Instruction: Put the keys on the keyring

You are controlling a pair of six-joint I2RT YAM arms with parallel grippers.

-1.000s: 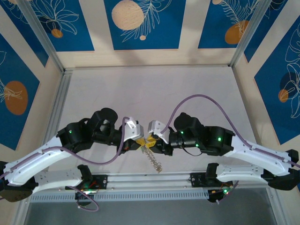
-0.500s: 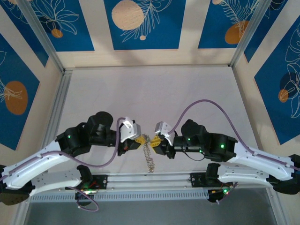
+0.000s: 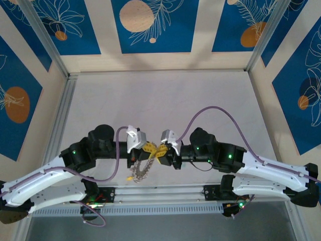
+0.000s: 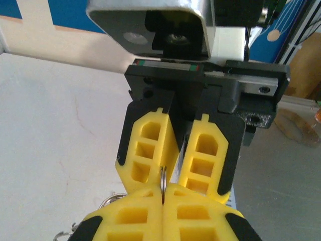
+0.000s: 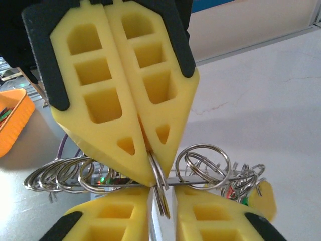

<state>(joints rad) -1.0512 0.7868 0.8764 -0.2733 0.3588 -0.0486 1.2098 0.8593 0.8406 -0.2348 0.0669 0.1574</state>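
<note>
Right wrist: left gripper (image 5: 146, 173) pressed shut on keyring (image 5: 158, 183) edge, likely steadying it for right gripper (image 5: 163, 200), narrowly parted around it, can't tell if gripping

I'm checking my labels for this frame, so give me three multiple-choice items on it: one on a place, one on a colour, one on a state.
1. Where do the left gripper and right gripper meet?
A) far-left corner
B) middle of the table, near side
C) by the back wall

2. What colour are the grippers' fingers?
A) red
B) blue
C) yellow

3. How is the left gripper?
A) shut on a thin silver ring
B) wide open
C) lying flat on the table

Answers:
1 B: in the overhead view they face each other tip to tip there.
2 C: both wrist views show yellow fingers.
3 A: its closed tips pinch the ring's edge.
</note>
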